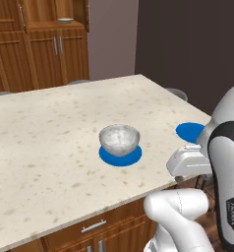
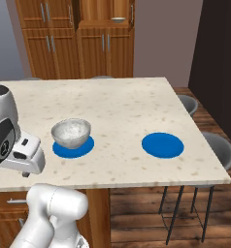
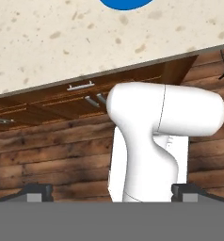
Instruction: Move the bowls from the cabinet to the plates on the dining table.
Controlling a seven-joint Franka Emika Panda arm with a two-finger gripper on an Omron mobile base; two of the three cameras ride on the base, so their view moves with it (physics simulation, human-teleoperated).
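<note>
Grey marbled bowl (image 2: 71, 133) sits on the left blue plate (image 2: 74, 147), centre-left of the dining table (image 2: 122, 106). Second blue plate (image 2: 162, 145) bare, near the right edge. Beige bowl (image 2: 118, 20) on the cabinet (image 2: 76, 34) shelf, top of frame. Grey stools (image 2: 219, 147) along the table's right side. Gripper (image 3: 111, 190) fingers spread wide, holding nothing, past the near table edge.

The dining table (image 2: 117, 104) lies bare behind the marbled bowl (image 2: 71, 132) sitting on its plate (image 2: 74, 147). The second plate (image 2: 162, 145) carries nothing, open from above and from every side.
</note>
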